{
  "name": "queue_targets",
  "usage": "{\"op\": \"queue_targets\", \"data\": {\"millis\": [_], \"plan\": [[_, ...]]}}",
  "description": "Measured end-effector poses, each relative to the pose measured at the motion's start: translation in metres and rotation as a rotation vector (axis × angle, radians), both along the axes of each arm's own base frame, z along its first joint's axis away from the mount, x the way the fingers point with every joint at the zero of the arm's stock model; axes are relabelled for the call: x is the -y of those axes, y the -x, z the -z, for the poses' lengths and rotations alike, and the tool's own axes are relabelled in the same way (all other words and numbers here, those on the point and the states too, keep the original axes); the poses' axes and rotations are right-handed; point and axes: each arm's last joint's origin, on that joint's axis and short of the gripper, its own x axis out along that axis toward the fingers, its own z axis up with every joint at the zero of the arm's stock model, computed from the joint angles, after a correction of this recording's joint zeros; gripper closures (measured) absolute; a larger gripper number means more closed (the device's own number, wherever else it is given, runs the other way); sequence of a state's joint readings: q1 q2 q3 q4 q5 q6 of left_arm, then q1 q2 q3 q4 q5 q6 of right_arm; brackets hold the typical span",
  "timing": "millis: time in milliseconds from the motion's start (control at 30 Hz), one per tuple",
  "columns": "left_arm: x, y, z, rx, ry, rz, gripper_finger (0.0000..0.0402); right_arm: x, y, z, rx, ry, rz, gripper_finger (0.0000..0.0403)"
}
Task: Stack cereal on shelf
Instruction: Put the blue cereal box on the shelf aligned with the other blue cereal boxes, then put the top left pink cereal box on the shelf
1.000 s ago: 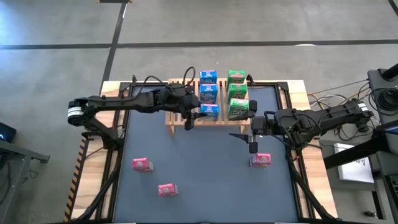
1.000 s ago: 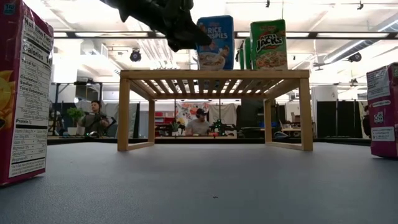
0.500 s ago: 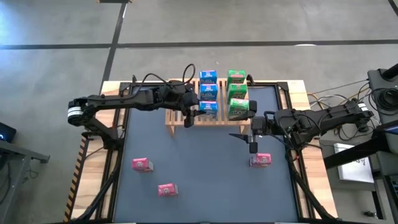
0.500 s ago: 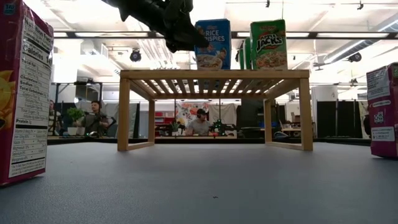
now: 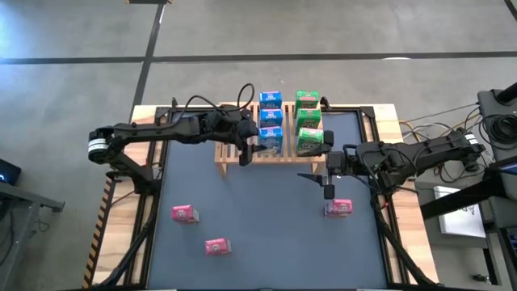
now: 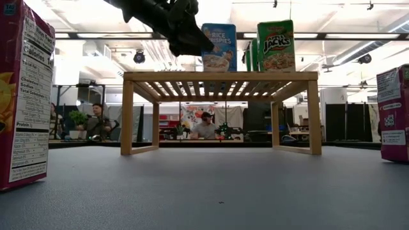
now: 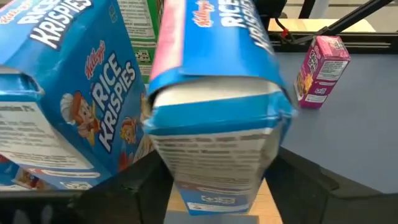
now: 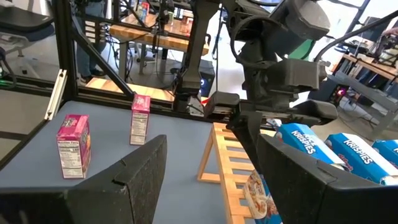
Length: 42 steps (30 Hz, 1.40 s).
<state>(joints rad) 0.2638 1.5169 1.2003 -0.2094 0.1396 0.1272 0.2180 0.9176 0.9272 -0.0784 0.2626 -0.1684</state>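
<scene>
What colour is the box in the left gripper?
Blue, a Rice Krispies box, clearest in the left wrist view.

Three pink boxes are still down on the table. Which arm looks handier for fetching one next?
Right, probably. The right gripper hangs open high above the table, while the left gripper is at the shelf, busy with a blue box.

The left arm stretches across from its side, its pincer (image 5: pixel 255 145) held high and opening around a blue box (image 5: pixel 270 141) on the shelf, fingers to either side. The right arm reaches in from the opposite side, its pincer (image 5: pixel 317 177) spread wide above the surface (image 5: pixel 258 210), gripping nothing.
</scene>
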Motion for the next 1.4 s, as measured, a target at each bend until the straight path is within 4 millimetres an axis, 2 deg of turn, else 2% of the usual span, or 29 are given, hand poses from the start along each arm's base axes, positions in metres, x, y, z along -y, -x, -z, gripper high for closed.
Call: {"op": "queue_targets", "data": {"millis": [167,300,533,733,967,1200,1400], "plan": [[0.001,0.003,-0.004,0.009,-0.001,-0.001,0.0156,0.0,0.0,0.0,0.0,-0.001,0.0,0.0165],[0.003,0.013,-0.007,-0.04,0.011,-0.002,0.0146,0.0,0.0,0.0,0.0,-0.005,-0.005,0.0165],[0.012,0.048,-0.027,-0.108,0.06,-0.052,0.0145,0.0,0.0,0.0,0.001,-0.006,-0.007,0.0165],[0.026,0.081,-0.028,-0.281,0.186,-0.118,0.0145,-0.001,0.0,0.0,0.003,-0.016,-0.01,0.0165],[0.072,0.112,-0.011,-0.506,0.272,-0.18,0.0145,-0.005,0.001,0.0,0.004,-0.014,-0.029,0.0165],[0.129,0.133,-0.017,-0.498,0.301,-0.14,0.0145,-0.005,0.001,0.0,0.003,-0.014,-0.029,0.0165],[0.171,0.152,-0.01,-0.586,0.281,-0.144,0.0145,-0.005,0.001,0.0,0.001,-0.02,-0.028,0.0165]]}}
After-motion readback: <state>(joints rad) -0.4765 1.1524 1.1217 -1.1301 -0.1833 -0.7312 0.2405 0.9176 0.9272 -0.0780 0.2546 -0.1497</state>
